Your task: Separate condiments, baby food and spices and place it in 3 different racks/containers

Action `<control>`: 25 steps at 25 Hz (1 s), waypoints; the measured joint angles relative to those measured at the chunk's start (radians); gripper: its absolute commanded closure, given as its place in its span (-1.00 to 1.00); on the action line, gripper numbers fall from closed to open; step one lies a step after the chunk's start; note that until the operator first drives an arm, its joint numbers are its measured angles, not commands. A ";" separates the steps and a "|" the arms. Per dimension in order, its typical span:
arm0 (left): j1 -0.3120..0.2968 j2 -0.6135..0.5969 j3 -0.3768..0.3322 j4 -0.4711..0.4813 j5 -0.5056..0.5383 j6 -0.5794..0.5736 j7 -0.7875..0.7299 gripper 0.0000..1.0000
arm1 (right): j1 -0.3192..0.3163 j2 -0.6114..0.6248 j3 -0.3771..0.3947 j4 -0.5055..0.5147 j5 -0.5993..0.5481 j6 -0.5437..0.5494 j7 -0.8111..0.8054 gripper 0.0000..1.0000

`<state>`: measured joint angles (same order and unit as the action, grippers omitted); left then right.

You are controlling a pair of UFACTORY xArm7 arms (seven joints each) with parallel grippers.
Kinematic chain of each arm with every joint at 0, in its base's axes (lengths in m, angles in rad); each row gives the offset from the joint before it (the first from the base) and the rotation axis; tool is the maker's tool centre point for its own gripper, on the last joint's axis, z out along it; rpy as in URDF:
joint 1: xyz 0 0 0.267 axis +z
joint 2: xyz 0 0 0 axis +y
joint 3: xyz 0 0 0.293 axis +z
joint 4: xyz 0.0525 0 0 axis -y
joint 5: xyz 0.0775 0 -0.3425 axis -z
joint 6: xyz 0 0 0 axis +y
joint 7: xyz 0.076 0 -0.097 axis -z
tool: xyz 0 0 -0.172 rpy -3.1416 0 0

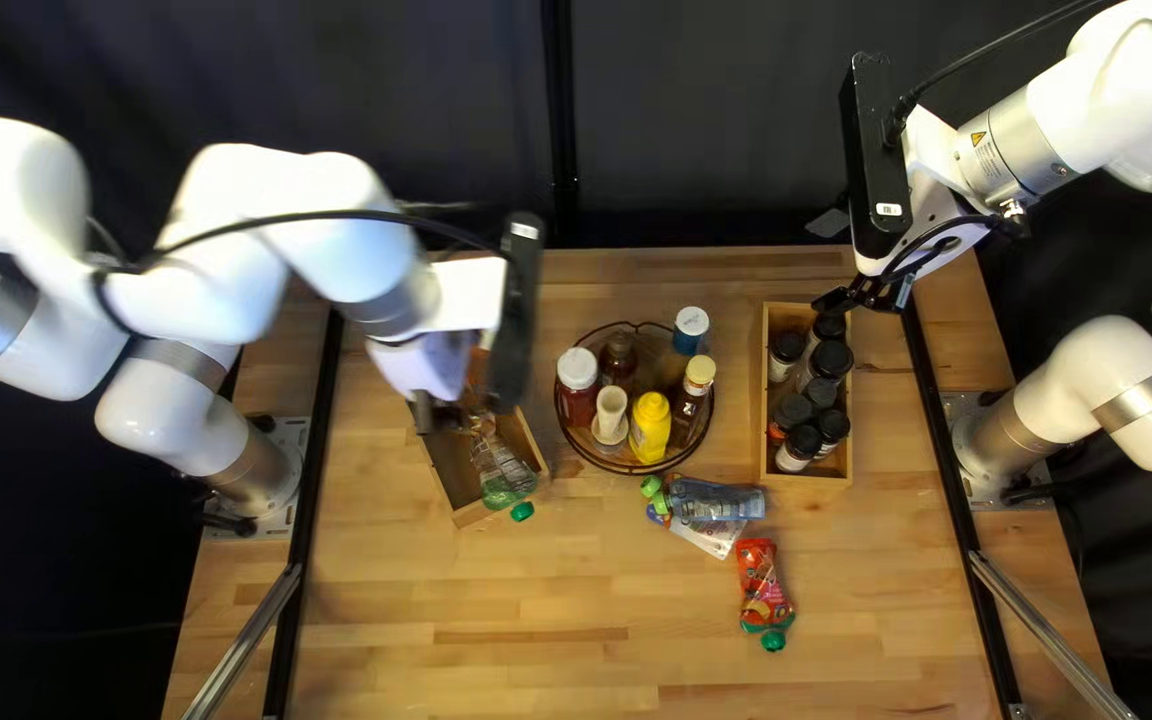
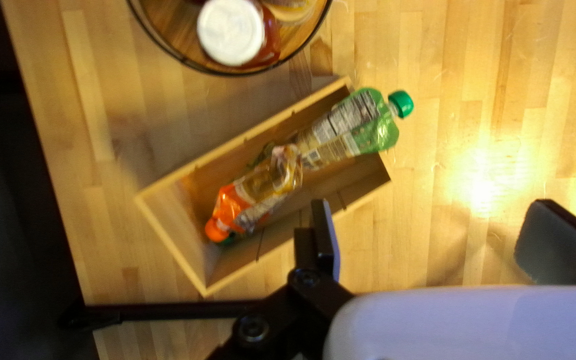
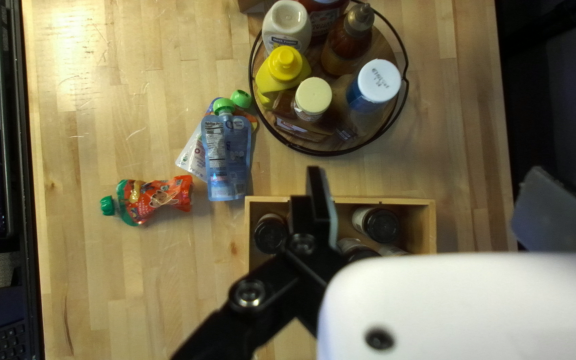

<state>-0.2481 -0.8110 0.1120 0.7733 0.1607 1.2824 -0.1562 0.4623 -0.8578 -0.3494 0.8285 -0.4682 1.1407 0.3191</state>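
Green pouch (image 2: 375,130) is tipped over the end of the left box (image 2: 175,223), cap outside; orange pouch (image 2: 235,203) is laid inside. Left gripper (image 2: 435,223) and right gripper (image 3: 428,193) are released, nothing held. Blue pouch (image 3: 227,160), white pouch (image 3: 191,159) and red pouch (image 3: 158,199) are unboxed. Condiments (image 3: 281,67) are grouped on the rack (image 3: 383,48), spices (image 3: 378,225) in the right box (image 3: 401,201). Green pouch could be levered out if its overhang is bumped; blue and white, being overlapped, could be pinched together and one dropped midway.
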 measured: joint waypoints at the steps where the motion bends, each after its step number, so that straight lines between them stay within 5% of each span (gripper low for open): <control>1: 0.007 -0.039 0.006 -0.028 0.004 -0.018 -0.001 -1.00 | 0.000 0.000 0.000 0.000 0.000 0.000 0.000 -1.00; 9: 0.040 -0.172 0.059 -0.145 0.007 -0.127 -0.007 -1.00 | 0.000 0.000 0.000 0.000 0.000 0.000 0.000 -1.00; 25: 0.040 -0.176 0.066 -0.163 0.005 -0.156 -0.009 -1.00 | 0.000 0.000 0.000 0.000 0.000 0.000 0.000 -1.00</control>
<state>-0.2080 -0.9869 0.1778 0.6107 0.1657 1.1268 -0.1656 0.4623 -0.8578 -0.3494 0.8285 -0.4682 1.1407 0.3191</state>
